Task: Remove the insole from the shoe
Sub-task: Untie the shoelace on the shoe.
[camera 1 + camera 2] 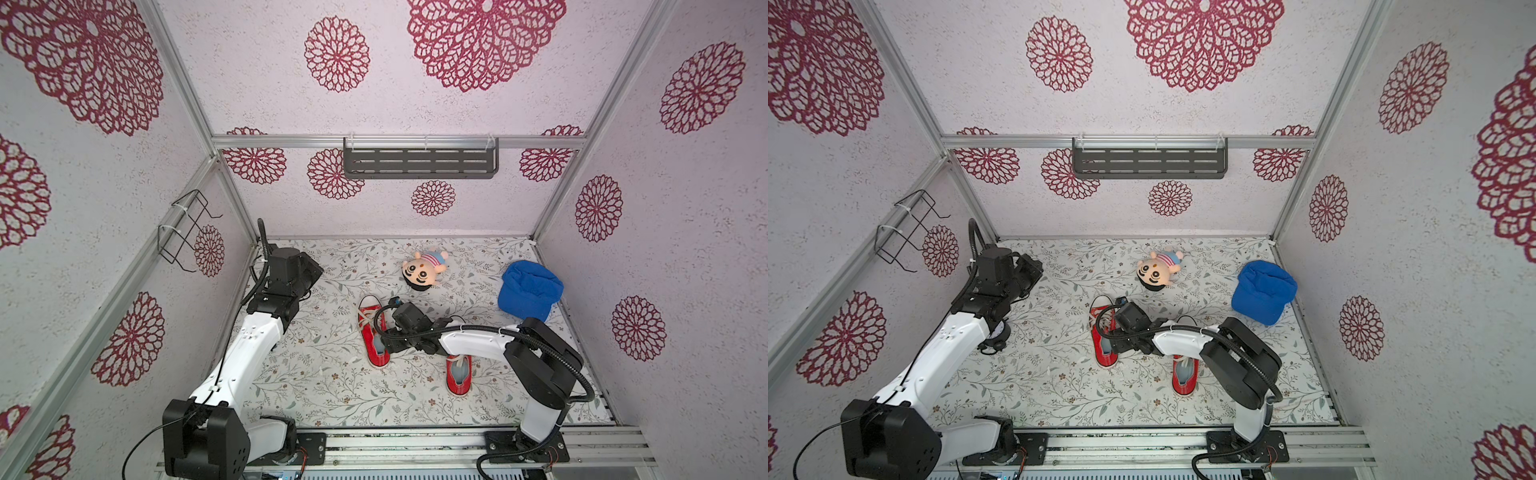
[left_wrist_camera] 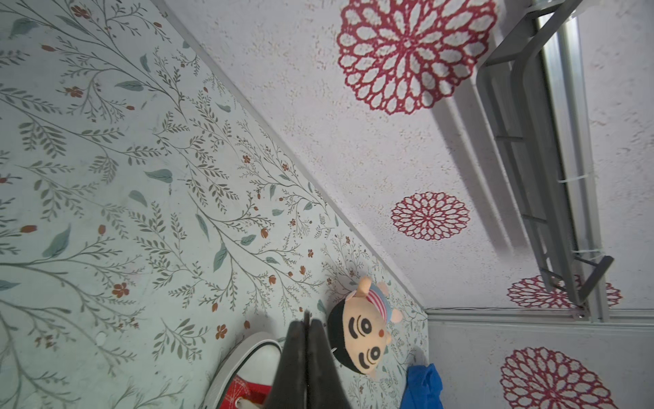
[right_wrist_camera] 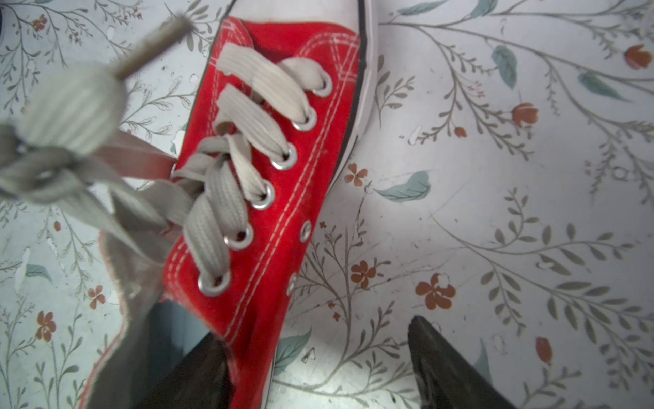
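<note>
Reaching right gripper (image 1: pixel 382 343): in both top views, at the heel opening of the red sneaker (image 1: pixel 376 356) near the bench (image 1: pixel 316 374) centre, toe toward 12 o'clock.
Second sneaker (image 1: pixel 459 374): at its 4 o'clock, partly under the right arm.
Left gripper (image 2: pixel 306 354): left wrist view shows it closed on nothing.
Right gripper spread: right wrist view shows it open, one finger (image 3: pixel 191 375) inside the opening, its partner outside the canvas wall.
Insole (image 3: pixel 184 325): inside the sneaker, only a pale sliver showing.
Doing it well: get both fingers inside, pinch the insole's heel edge, not canvas or laces (image 3: pixel 230 170); peel toward 6 o'clock.
</note>
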{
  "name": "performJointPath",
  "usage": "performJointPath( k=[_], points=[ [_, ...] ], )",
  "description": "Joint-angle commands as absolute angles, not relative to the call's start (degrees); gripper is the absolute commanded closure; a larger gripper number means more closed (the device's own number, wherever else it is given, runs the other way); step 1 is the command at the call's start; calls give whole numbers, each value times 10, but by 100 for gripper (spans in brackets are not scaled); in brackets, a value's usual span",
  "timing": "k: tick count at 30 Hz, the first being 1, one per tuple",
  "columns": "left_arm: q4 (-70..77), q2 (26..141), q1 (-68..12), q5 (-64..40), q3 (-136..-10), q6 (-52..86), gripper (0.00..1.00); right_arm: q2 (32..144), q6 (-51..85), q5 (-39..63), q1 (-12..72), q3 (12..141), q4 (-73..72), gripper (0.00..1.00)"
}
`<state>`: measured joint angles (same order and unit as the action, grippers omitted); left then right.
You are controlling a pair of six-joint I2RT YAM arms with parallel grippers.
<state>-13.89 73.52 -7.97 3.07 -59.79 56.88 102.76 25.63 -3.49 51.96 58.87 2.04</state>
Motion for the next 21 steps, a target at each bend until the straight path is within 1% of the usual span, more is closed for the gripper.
performJointPath(
  k=[1,10,14,21],
  points=[
    [-147,744,-70,59,-625,526,100,1017,264,-56,524,580,63,23],
    [-153,786,-47,76,-674,486,100,1023,267,-58,527,582,69,23],
    [-143,808,-45,38,-686,489,100,1017,264,-36,530,577,33,23],
    [-121,813,-45,-17,-633,477,100,972,217,-5,530,569,-37,18]
  ],
)
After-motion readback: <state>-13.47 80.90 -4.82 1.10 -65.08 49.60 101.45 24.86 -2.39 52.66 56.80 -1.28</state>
